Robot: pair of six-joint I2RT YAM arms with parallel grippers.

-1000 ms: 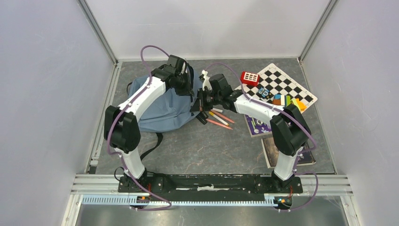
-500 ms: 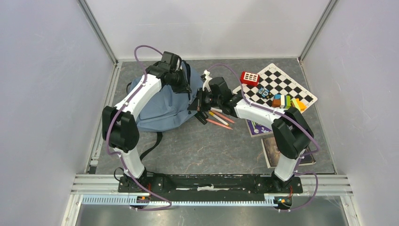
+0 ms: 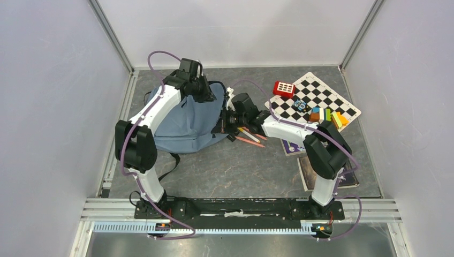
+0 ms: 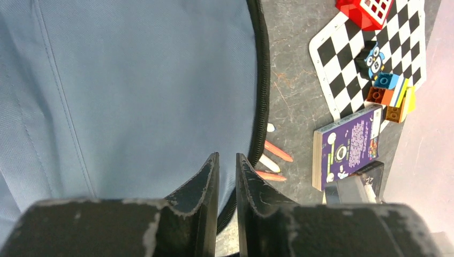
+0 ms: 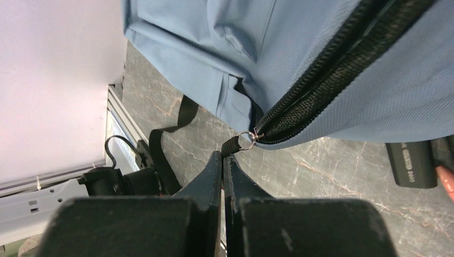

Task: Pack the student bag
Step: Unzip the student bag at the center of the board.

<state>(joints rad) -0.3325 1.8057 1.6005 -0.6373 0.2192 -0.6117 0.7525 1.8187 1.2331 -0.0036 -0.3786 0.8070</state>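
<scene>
The student bag lies flat at the left of the table, blue-grey with a black zipper along its right edge. My left gripper hovers over the bag's far part. Its jaws stand a narrow gap apart with bag fabric and the table showing behind them. My right gripper is at the bag's right edge, shut on the black cord zipper pull. A small metal ring joins the pull to the zipper.
Orange and white crayons lie just right of the bag, beside a black marker. Farther right are a chessboard, a red block, coloured bricks, a purple book and a dark book. Bag straps trail toward the left arm's base.
My left gripper has moved left and back over the bag, and its jaws have parted slightly. My right gripper has shifted left and nearer, still gripping the zipper pull.
</scene>
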